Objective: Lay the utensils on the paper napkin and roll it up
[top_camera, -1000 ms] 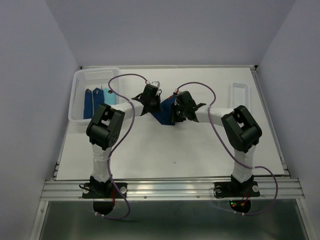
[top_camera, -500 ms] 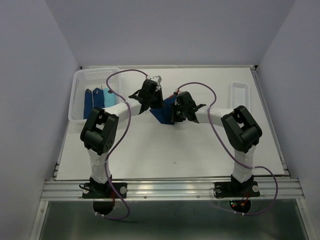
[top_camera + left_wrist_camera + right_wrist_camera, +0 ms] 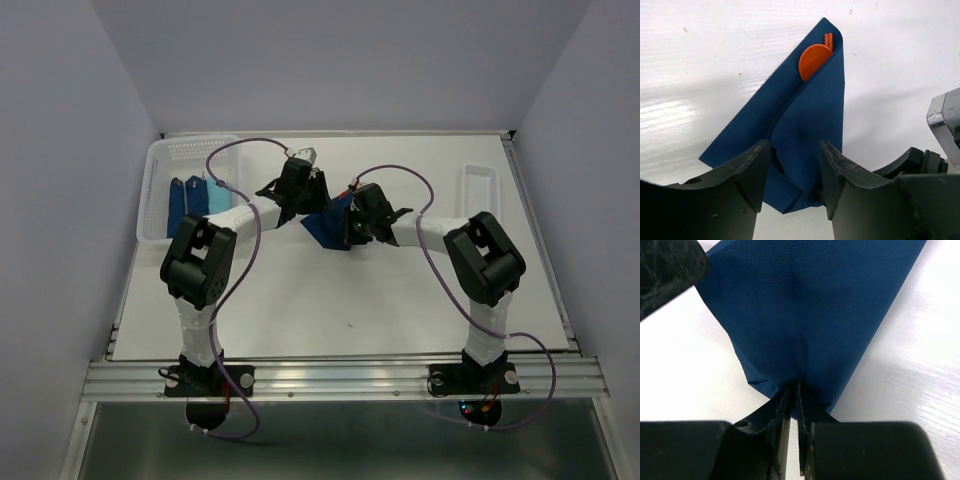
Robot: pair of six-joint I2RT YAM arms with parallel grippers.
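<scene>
White table top (image 3: pixel 350 300), matte, a few dark specks. Aluminium extrusion rail (image 3: pixel 340 378) runs along its near edge. Pale lavender panels box it in: left wall (image 3: pixel 60 150), far wall (image 3: pixel 340 60), right wall (image 3: pixel 600 150). Light is even and diffuse, shadows soft. Grey floor (image 3: pixel 340 440) shows below the rail.

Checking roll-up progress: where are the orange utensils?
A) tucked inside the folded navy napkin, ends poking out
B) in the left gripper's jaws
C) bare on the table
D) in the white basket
A: in the left wrist view the orange utensils poke out of the folded paper napkin.
</scene>
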